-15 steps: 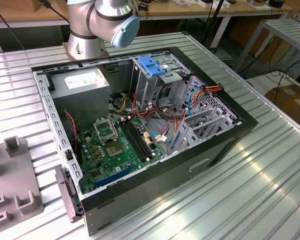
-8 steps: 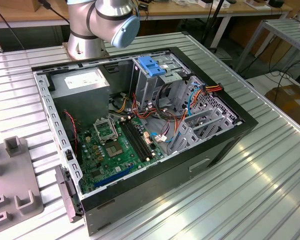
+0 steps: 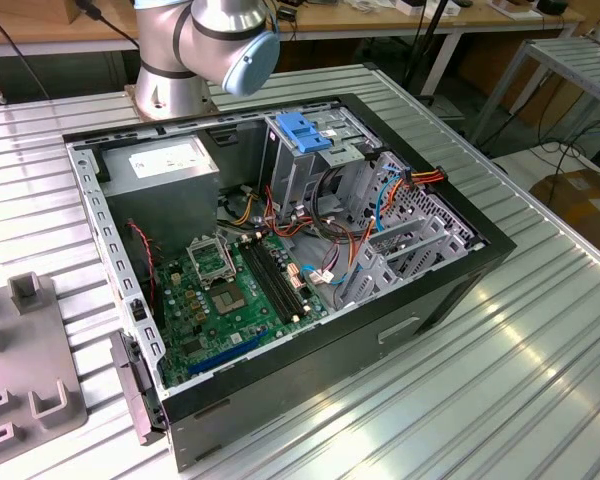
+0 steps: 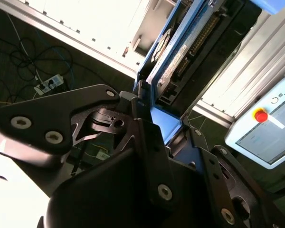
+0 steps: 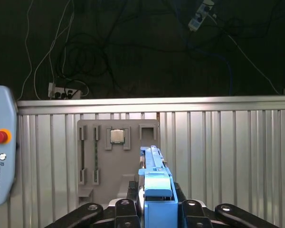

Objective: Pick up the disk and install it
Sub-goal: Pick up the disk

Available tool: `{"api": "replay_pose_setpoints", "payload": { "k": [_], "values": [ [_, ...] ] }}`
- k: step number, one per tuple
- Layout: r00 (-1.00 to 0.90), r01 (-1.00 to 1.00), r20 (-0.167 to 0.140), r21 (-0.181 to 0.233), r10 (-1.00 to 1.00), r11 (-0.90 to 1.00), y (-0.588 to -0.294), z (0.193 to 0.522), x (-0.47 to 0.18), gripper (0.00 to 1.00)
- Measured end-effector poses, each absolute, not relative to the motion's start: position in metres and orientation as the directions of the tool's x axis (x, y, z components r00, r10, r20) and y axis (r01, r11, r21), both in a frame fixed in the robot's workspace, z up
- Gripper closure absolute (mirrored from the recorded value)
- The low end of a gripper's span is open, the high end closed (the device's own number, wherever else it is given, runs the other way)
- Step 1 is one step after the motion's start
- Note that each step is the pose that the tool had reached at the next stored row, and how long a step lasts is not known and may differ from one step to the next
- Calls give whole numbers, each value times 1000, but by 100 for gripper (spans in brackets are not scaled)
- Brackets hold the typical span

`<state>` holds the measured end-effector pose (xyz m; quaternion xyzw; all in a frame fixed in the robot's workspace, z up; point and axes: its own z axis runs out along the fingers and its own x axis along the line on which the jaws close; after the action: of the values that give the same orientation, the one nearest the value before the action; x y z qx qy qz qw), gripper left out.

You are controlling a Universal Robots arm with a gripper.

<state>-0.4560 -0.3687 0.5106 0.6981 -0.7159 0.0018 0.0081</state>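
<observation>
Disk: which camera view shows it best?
Second wrist view: the disk shows a broad face framed by its blue carrier, with the gripper shut on one end. The first wrist view has it edge-on, a narrow blue strip.

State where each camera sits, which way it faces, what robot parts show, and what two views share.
Exterior view: off-arm, looking down into the open computer case; the arm shows.
First wrist view: at the wrist, facing past gripper and disk to the fixture tray.
Second wrist view: at the wrist, close on the gripper clamping the disk.
Shared: both wrist views show disk and teach pendant.
</observation>
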Motion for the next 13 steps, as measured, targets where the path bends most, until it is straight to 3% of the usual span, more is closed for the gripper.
{"api": "replay_pose_setpoints", "payload": {
  "k": [9,13],
  "values": [
    [-25,-1000,14,9,-1000,25,-369,510,-450,63],
    [-26,-1000,14,9,-1000,26,-369,510,-409,63]
  ]
}}
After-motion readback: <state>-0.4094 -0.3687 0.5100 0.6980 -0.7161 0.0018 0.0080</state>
